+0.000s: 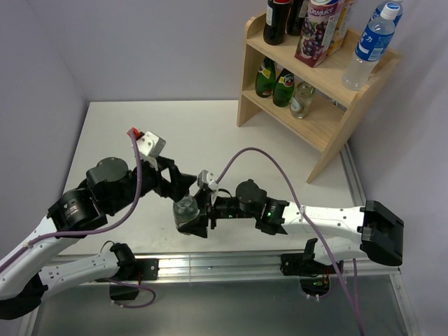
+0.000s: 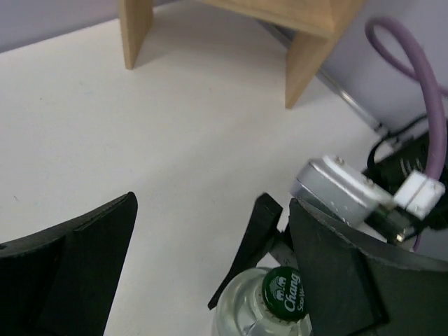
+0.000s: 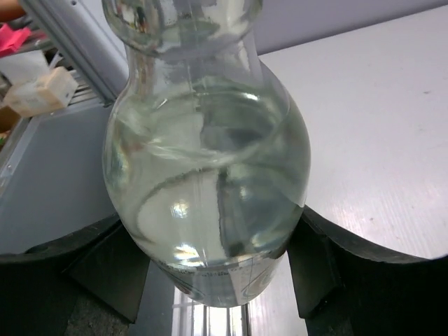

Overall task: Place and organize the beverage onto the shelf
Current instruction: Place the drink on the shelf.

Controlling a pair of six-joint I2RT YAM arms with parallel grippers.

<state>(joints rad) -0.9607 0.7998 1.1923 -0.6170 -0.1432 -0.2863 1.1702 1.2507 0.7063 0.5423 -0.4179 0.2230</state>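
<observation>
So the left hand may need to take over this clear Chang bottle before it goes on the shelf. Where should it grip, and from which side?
Grip the narrow neck just under the green cap of the clear bottle. The right hand clamps the wide lower body from the right, so only the neck is free. Probably best to come from the left, opposite it, with the open left hand straddling the neck.

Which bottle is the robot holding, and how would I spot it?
Look at the white table, near its front edge between the two arms. There the right end effector clamps a clear glass bottle, the only drink off the wooden shelf, with a green Chang cap.
</observation>
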